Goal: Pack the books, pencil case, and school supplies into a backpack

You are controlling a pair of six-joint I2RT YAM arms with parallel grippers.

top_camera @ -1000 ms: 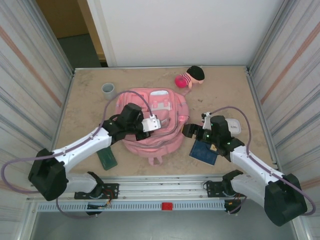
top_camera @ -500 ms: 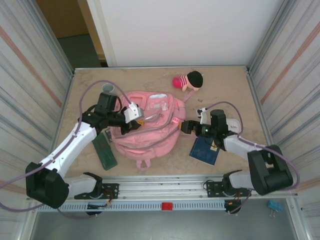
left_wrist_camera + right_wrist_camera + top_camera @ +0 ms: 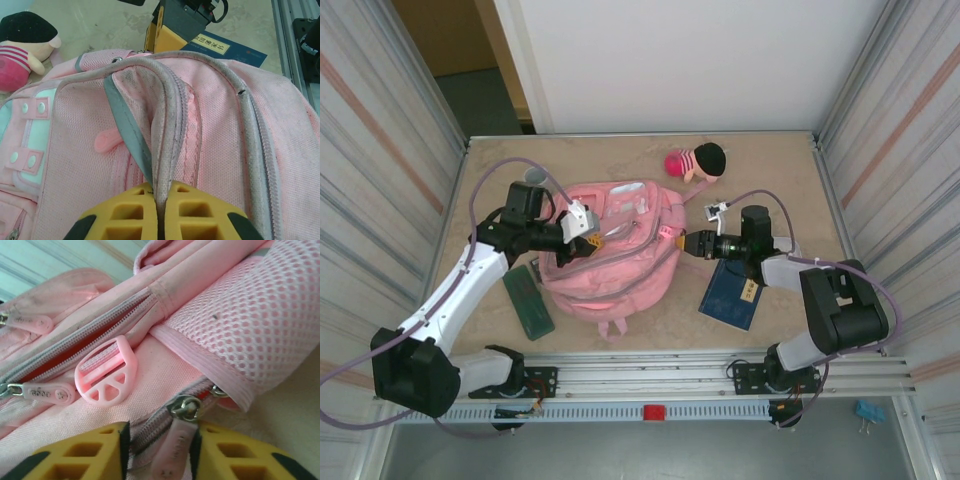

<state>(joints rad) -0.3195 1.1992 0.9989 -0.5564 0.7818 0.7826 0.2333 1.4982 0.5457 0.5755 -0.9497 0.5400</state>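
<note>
Over on the left, a flat green case (image 3: 528,303) lies on the table (image 3: 790,175), just beside the backpack (image 3: 620,275). The left gripper (image 3: 590,236) sits on the left side of this big pink backpack. Its yellow fingers (image 3: 125,217) are pressed together. They pinch a fold of the backpack that has a grey edge, and the fold stands up between them. The backpack lies in the middle of the table. A small plush doll (image 3: 698,160) in pink and black lies behind it, near the far edge. The right gripper (image 3: 682,241) is at the right side of the backpack and points at it. A pink zipper tab (image 3: 172,452) is between its two fingers. They are closing but do not squeeze the tab yet. The dark blue book (image 3: 728,300) lies flat on the table, just to the right of the backpack. It has a small pale label. The right arm (image 3: 775,268) reaches over the book's far end.
</note>
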